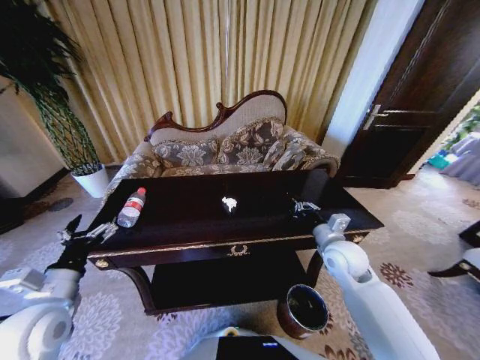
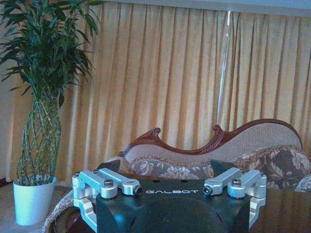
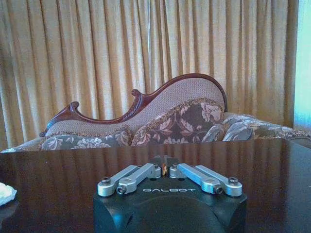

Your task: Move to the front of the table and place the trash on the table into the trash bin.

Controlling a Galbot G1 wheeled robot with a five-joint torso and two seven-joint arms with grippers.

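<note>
The dark glossy table point(image 1: 187, 221) stands in front of me with its gold-trimmed front edge toward me. A clear bottle point(image 1: 131, 208) with a red cap lies near its left end. The crumpled white paper wad point(image 1: 229, 202) point(image 3: 5, 193) rests near the middle. My right gripper point(image 1: 301, 206) point(image 3: 164, 167) hovers low over the table's right part, shut on a tiny orange scrap point(image 3: 165, 170) pinched at its tips. My left gripper point(image 1: 90, 232) point(image 2: 165, 170) hangs open and holds nothing, just off the table's left front corner, short of the bottle. The reddish-brown trash bin point(image 1: 304, 309) sits on the carpet below the table's right front.
An ornate sofa point(image 1: 225, 146) stands close behind the table, before gold curtains. A tall plant in a white pot point(image 1: 94, 180) point(image 2: 31, 204) is at the back left. A dark door point(image 1: 420, 97) is at the right. Open carpet lies on both sides of the table.
</note>
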